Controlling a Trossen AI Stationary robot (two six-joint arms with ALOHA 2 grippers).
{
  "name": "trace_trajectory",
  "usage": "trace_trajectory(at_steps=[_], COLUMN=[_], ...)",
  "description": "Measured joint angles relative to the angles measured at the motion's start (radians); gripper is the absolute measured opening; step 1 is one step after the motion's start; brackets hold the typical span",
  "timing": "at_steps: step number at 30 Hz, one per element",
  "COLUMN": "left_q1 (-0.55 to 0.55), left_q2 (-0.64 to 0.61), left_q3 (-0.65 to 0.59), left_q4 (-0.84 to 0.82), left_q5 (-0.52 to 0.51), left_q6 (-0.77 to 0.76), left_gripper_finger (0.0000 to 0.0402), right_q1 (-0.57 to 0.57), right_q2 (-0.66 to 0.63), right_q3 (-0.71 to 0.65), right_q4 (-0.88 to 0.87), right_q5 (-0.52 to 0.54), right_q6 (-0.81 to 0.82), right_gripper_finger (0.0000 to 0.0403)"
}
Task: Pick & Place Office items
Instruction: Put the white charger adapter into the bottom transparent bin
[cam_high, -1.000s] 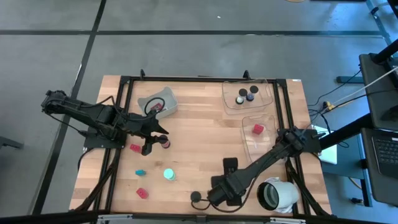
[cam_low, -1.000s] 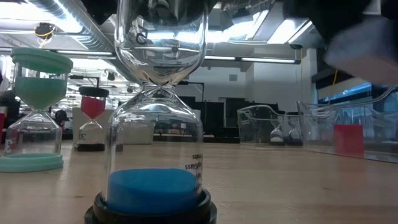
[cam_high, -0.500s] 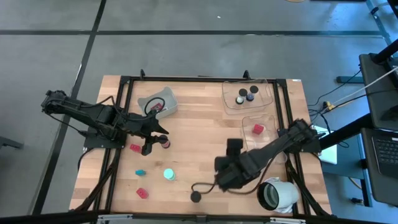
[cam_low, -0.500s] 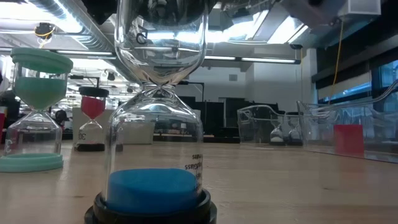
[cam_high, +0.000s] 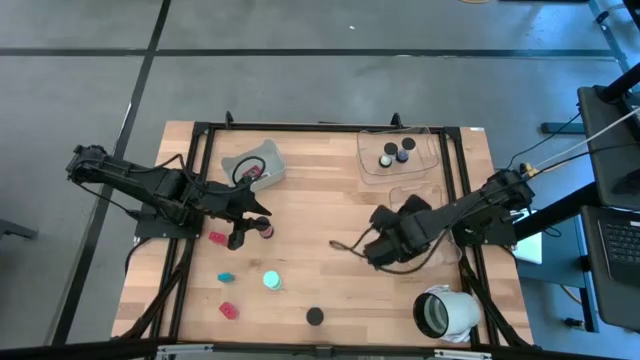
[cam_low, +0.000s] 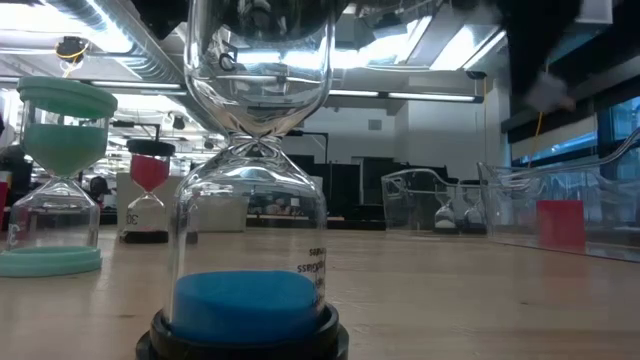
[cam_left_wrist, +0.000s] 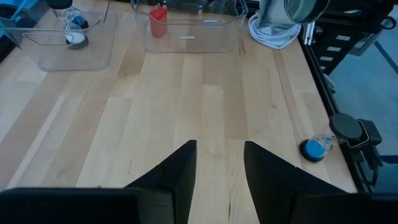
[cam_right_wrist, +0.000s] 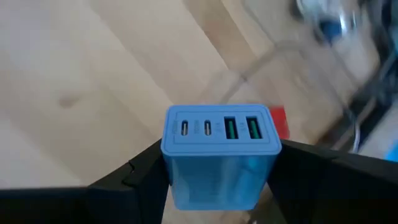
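My right gripper (cam_high: 372, 250) hovers over the table's middle right, shut on a light-blue charger block (cam_right_wrist: 221, 155) whose port face looks at the wrist camera. My left gripper (cam_left_wrist: 221, 168) stands open over the table's left middle (cam_high: 252, 213), with bare wood between its fingers. A black-capped hourglass with blue sand (cam_high: 315, 316) stands by the near edge and fills the low view (cam_low: 250, 200). A teal hourglass (cam_high: 272, 281), a teal bit (cam_high: 226, 277) and red pieces (cam_high: 217, 238) (cam_high: 229, 310) rest on the wood. My right gripper pinches the charger block between its two fingers (cam_right_wrist: 146, 171), one on each of its opposite narrow sides (cam_right_wrist: 169, 163). The fingers slant steeply down. The block is lifted clear of the table, port face up toward the wrist.
A clear tray (cam_high: 432, 160) at the far right holds black-capped pieces; a second clear tray (cam_high: 400, 195) lies partly under my right arm, with a red block (cam_left_wrist: 158, 22) in it. A grey tray (cam_high: 262, 160) sits far left. The white hollow cylinder (cam_high: 445, 312) lies near right.
My right gripper has left the spot beside the black-capped hourglass at the near edge, travelling toward the far and right side and rising while its wrist rolled. The hourglass has stayed where it was.
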Motion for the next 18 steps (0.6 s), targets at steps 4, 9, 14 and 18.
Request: trace_trajectory(at_steps=[4, 9, 14, 18], left_q1=[0.0, 0.0, 0.0, 0.0], left_q2=[0.0, 0.0, 0.0, 0.0], left_q3=[0.0, 0.0, 0.0, 0.0], left_q4=[0.0, 0.0, 0.0, 0.0], left_q5=[0.0, 0.0, 0.0, 0.0], left_q6=[0.0, 0.0, 0.0, 0.0], left_gripper_finger=[0.013, 0.013, 0.013, 0.013], right_q1=[-0.037, -0.074, -0.096, -0.101], right_q2=[-0.003, -0.003, -0.003, -0.003], right_q3=[-0.127, -0.243, -0.3, -0.34], right_q4=[0.0, 0.001, 0.001, 0.002], right_q5=[-0.083, -0.178, -0.191, -0.204], right_q6=[0.038, 0.037, 0.035, 0.028], right_gripper_finger=[0.0217, 0.0217, 0.0217, 0.0217])
